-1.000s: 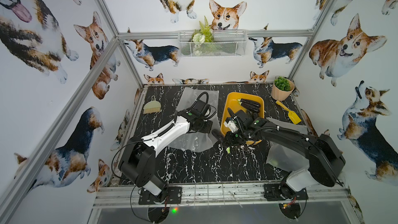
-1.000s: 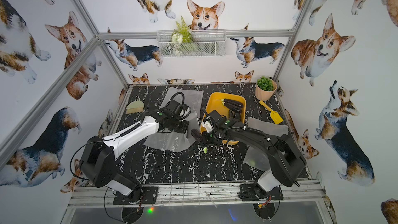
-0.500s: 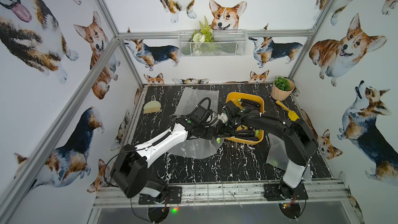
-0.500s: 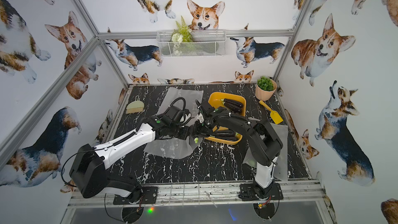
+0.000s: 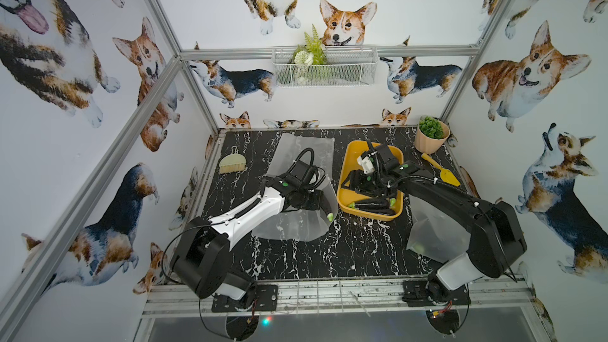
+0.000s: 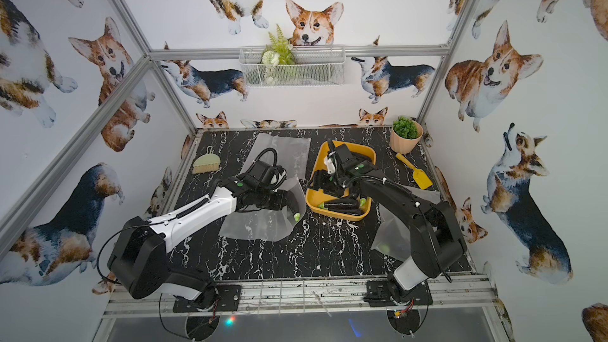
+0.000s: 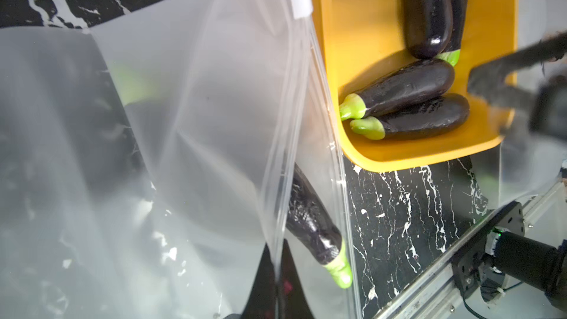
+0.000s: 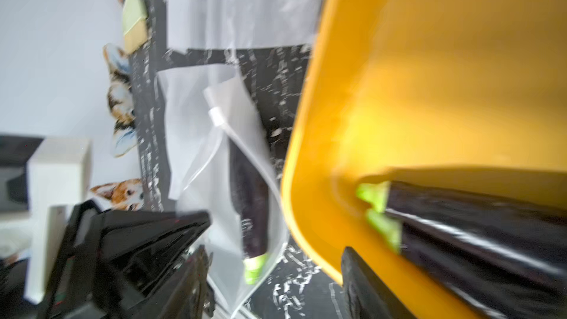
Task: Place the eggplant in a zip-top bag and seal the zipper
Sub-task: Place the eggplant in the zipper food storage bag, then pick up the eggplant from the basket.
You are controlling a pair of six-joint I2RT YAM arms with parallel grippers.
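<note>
just beyond my left pincer point(image 7: 277, 251) — clamped tight on the mouth edge of the zip-top bag point(image 7: 199, 118) — the eggplant point(image 7: 313, 228) lies inside that bag, while my right pincer point(image 8: 277, 234) hangs with jaws spread, empty, over the yellow tray point(image 7: 368, 41).

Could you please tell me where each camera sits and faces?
Top views: high overhead, looking down on the table; left arm and right arm show.
Left wrist: faces the zip-top bag pinched in the left gripper.
Right wrist: blurred, faces the yellow tray; open right gripper shows.
Both wrists share the bagged eggplant.
</note>
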